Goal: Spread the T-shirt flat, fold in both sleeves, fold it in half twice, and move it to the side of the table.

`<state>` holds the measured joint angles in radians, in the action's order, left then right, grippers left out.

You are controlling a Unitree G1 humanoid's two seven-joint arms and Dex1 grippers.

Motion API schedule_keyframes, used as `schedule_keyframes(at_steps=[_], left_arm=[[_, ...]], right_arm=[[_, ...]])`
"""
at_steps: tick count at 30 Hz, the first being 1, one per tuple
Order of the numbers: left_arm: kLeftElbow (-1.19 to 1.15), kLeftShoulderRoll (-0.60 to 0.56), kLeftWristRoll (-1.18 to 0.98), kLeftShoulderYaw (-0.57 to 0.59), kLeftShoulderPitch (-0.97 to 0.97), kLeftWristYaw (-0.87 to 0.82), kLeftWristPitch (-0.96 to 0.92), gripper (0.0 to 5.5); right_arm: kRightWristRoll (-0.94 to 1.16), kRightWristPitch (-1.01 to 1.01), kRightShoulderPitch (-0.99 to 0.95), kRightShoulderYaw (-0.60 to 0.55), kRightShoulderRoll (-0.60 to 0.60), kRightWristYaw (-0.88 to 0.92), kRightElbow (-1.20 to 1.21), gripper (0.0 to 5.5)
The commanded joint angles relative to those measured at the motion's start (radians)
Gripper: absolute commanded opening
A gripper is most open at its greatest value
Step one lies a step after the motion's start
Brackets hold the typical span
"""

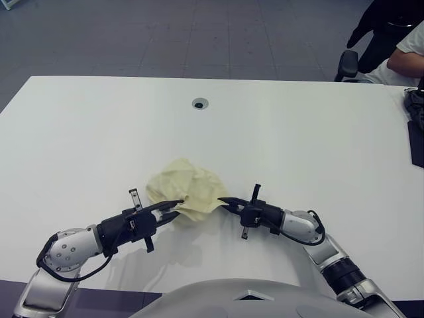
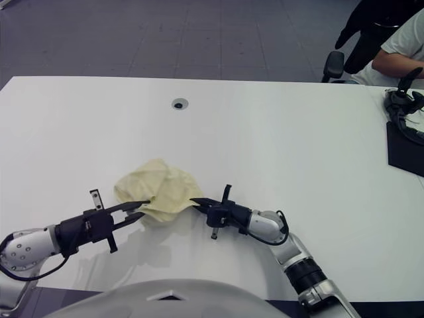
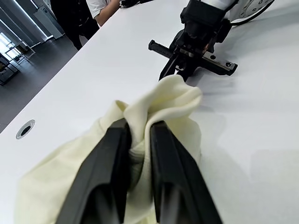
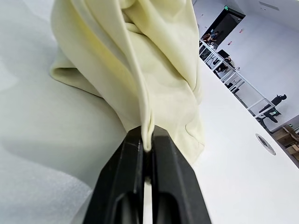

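A pale yellow T-shirt (image 1: 185,189) lies crumpled in a heap on the white table (image 1: 278,139), near its front edge. My left gripper (image 1: 173,209) is at the heap's near left side, shut on a fold of the T-shirt (image 3: 140,140). My right gripper (image 1: 224,202) is at the heap's right edge, shut on a thin ridge of the T-shirt (image 4: 154,88). The two grippers face each other with the cloth between them. In the left wrist view the right gripper (image 3: 170,67) shows just beyond the cloth.
A round cable hole (image 1: 199,103) sits in the table behind the heap. Dark equipment (image 2: 404,129) lies at the table's far right edge, next to a seated person (image 2: 404,46). Bare table spreads to the left, right and back.
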<state>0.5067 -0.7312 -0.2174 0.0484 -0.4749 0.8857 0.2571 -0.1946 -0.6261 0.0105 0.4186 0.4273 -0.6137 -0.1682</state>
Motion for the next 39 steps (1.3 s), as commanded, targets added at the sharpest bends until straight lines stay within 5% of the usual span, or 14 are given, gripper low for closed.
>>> schedule_keyframes(at_steps=[1,8,17,23,39], left_arm=[[0.062,-0.021,-0.1,0.013,-0.021,0.04,-0.014,1.4],[0.254,-0.057,-0.608,0.22,-0.052,0.115,-0.09,2.64],[0.066,-0.077,-0.192,0.135,0.126,0.093,-0.09,4.29],[-0.016,-0.104,-0.228,0.051,0.297,0.174,-0.158,5.27],[-0.195,-0.205,-0.089,-0.129,0.575,0.38,-0.255,5.17]], right_arm=[[0.022,0.012,0.003,-0.022,0.016,0.002,0.04,0.0],[0.119,0.065,0.053,-0.073,0.079,-0.037,0.238,0.0],[0.155,0.098,0.133,-0.115,0.212,-0.104,0.404,0.0],[0.162,0.122,0.148,-0.118,0.234,-0.12,0.471,0.0],[0.103,0.119,0.154,-0.094,0.219,-0.114,0.464,0.0]])
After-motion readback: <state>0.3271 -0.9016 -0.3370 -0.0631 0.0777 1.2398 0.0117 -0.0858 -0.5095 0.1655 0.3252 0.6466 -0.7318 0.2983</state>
